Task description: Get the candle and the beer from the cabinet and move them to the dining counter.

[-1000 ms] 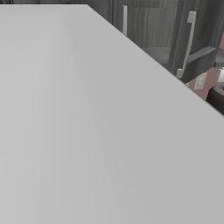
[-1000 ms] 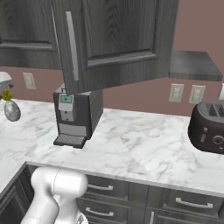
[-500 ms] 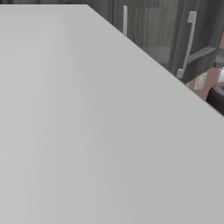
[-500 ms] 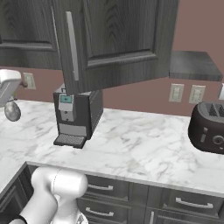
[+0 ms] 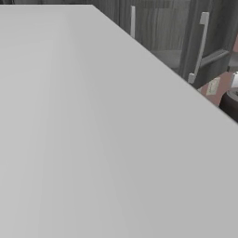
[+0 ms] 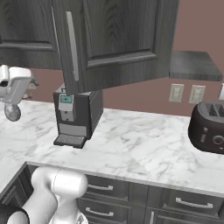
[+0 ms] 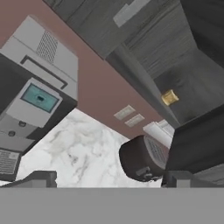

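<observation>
The candle, a stubby pale-yellow thing, stands on the shelf inside the open dark cabinet, up and to the right of my gripper. The gripper's two fingertips stand wide apart with nothing between them, so it is open. In the right base view the cabinet door hangs open over the worktop, and my gripper hovers at the far left, well short of the cabinet. The beer and the dining counter are out of view.
A coffee machine stands on the marble worktop under the open door. A dark toaster sits at the right. A small grey vase is below my hand. A flat pale panel blocks most of the left base view.
In the right base view my hand has come in from the left edge and now covers the top of the grey vase. The cabinet door and counter things stay put.
</observation>
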